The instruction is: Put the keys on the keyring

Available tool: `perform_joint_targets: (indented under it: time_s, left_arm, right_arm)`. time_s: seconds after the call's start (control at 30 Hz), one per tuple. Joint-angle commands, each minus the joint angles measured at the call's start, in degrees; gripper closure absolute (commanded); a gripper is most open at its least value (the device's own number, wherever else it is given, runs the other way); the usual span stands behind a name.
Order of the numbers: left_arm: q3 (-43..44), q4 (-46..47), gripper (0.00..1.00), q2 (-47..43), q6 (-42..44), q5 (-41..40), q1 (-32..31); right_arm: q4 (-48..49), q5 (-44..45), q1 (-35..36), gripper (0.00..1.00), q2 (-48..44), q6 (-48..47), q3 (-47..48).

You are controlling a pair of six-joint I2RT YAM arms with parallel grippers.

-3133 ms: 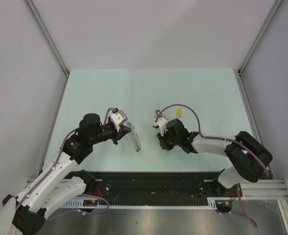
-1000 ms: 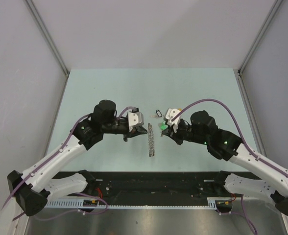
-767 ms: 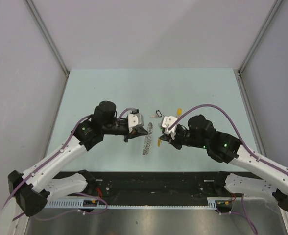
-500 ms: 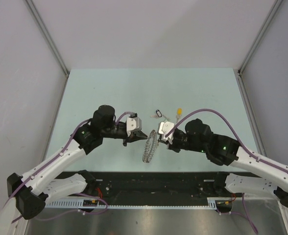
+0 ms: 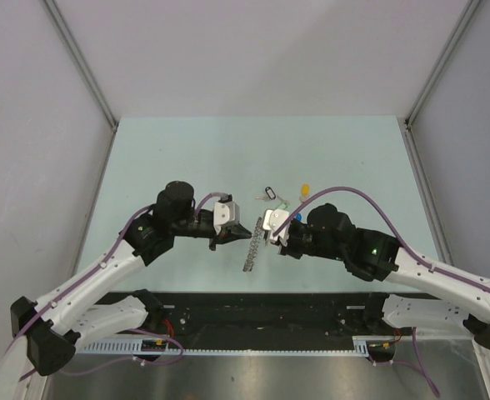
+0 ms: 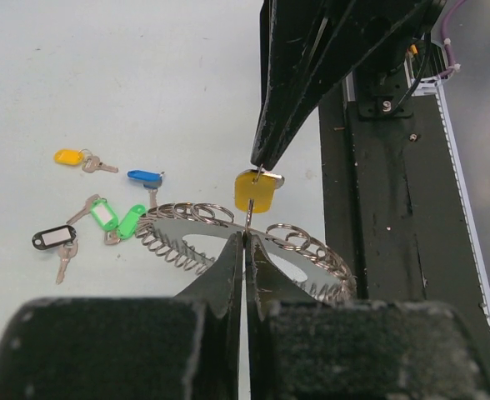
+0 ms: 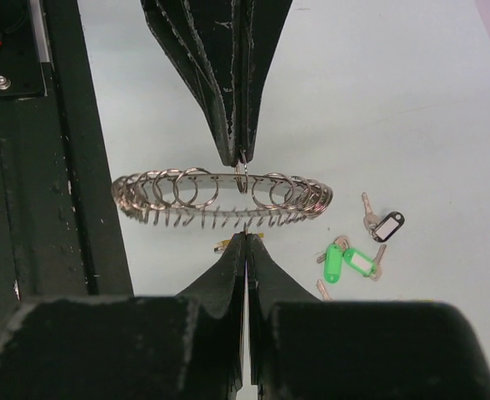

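"Well, seen from above — where is the keyring (image 5: 250, 252)?"

"Held edge-on over the pale green tabletop (image 5: 170, 158), between the arms. The left end effector (image 5: 238, 234) reaches its upper end from the left, the right end effector (image 5: 267, 236) from the right. Loose keys lie just beyond: a black-tagged key (image 5: 268, 193), a yellow key (image 5: 304, 190) and a blue key (image 5: 297, 217)."

"And the left wrist view?"

"Its own fingers (image 6: 224, 275) are pressed shut on the keyring's near rim. Opposite, the right end effector's tips come down from the top, pinched on the small loop of a yellow-tagged key (image 6: 256, 190). That key hangs just over the coils — touching or not, I cannot tell. To the left on the tabletop lie the yellow key, the blue key, two green keys (image 6: 103, 212) and the black-tagged key."

"The right wrist view?"

"Its fingers (image 7: 228, 271) are closed, with a sliver of yellow at the tips; the held key is mostly hidden. The left end effector comes down from the top, clamped on the keyring's far rim, and the ring's small loops spread to both sides. The green keys and the black-tagged key lie at the lower right, apart from the ring."
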Motion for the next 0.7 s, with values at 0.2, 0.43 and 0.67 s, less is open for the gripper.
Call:
perform_joint_targets:
  time_s: [0.2, 0.43, 0.67]
  left_arm:
    - [-0.17, 2.80, 1.00, -1.81, 1.29, 2.02, -0.78]
    - [-0.43, 2.97, 1.00, -2.16, 1.55, 1.58, -0.86]
    - [-0.44, 3.06, 1.00, -2.25, 1.64, 1.58, -0.95]
  right_arm:
    - [3.71, -0.99, 0.52, 1.00, 0.13, -0.50, 3.29]
    - [3.98, -2.05, 0.44, 1.00, 0.74, -0.59, 3.29]
    - [4.06, -2.84, 0.44, 1.00, 1.01, -0.59, 3.37]
